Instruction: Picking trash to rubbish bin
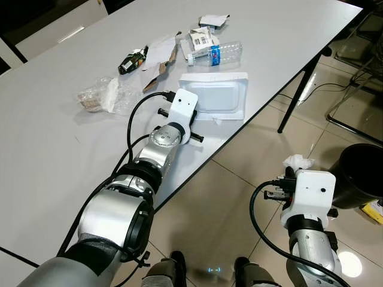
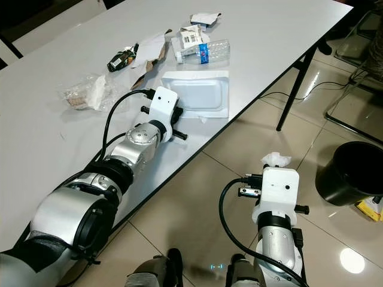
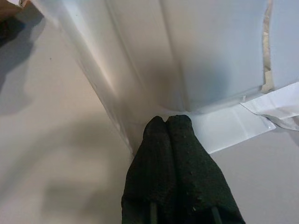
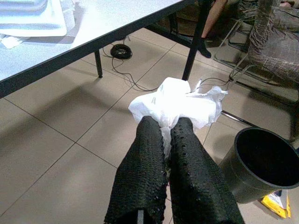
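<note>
A white foam tray lies near the table's front edge. My left gripper is shut, its tips against the tray's rim at a corner; I cannot tell whether the rim is pinched. Behind the tray lie a clear plastic bottle, torn cardboard, a dark wrapper, a crumpled clear bag and a paper scrap. Over the floor, my right gripper is shut on a crumpled white tissue. The black rubbish bin stands just to its right.
The grey table runs diagonally; its black leg stands ahead of my right arm. Cables lie on the tiled floor. A yellow packet sits beside the bin. A seated person and chair frames are beyond.
</note>
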`<state>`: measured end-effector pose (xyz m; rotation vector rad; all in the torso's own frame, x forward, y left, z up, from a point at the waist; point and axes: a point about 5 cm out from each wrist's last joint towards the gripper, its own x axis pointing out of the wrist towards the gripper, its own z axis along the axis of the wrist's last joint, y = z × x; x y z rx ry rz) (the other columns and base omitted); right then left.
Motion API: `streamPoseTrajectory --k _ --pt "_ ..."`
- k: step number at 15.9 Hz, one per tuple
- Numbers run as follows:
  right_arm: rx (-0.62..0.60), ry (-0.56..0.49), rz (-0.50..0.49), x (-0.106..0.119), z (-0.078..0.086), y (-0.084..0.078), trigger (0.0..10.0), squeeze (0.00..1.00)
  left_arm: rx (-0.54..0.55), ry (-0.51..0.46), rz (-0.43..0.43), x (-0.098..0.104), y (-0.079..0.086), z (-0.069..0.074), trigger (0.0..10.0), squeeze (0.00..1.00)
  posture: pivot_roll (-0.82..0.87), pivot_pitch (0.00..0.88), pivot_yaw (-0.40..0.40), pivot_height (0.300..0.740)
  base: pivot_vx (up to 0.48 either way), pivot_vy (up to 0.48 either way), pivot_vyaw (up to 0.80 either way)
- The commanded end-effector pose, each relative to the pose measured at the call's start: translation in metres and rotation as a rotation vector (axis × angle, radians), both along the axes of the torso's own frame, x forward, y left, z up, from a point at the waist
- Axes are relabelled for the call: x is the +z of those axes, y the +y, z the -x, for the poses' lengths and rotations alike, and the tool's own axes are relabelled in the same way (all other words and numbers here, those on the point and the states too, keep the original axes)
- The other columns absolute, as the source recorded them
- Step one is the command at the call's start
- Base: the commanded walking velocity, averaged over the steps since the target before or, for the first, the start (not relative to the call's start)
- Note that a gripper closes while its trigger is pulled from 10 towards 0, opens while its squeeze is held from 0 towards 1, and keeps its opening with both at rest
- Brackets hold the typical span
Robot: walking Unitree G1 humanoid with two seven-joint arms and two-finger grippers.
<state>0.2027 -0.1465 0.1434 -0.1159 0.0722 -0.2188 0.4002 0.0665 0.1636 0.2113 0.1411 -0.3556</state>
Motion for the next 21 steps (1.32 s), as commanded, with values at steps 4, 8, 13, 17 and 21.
streamPoseTrajectory --k 4,8,13,17,21 --pt "0.001 0.003 -0.015 -0.0004 0.0024 0.0032 10.0 0.00 0.000 -0.014 0.031 -0.0005 0.0000 0.0007 3.1 0.48 -0.07 0.229 0.134 0.740 0.000 0.000 0.00" --pt "0.000 0.003 -0.012 -0.0002 0.0022 0.0027 10.0 0.00 0.015 -0.020 0.034 0.0008 0.0016 -0.0001 10.0 1.00 -0.07 0.228 0.133 0.740 0.000 0.000 0.00" --pt "0.002 0.002 -0.012 0.0000 0.0017 0.0028 10.0 0.00 0.020 -0.019 0.007 -0.0011 0.0030 0.0001 10.0 0.63 -0.07 0.226 0.133 0.740 0.000 0.000 0.00" --pt "0.002 0.000 -0.013 0.0002 0.0015 0.0031 10.0 0.00 -0.004 -0.014 0.020 -0.0019 0.0006 0.0011 0.0 0.00 -0.07 0.228 0.133 0.740 0.000 0.000 0.00" --pt "0.001 -0.002 -0.013 0.0004 0.0006 0.0031 10.0 0.00 -0.008 -0.009 0.025 -0.0023 0.0006 0.0013 0.0 0.00 -0.07 0.227 0.135 0.740 0.000 0.000 0.00"
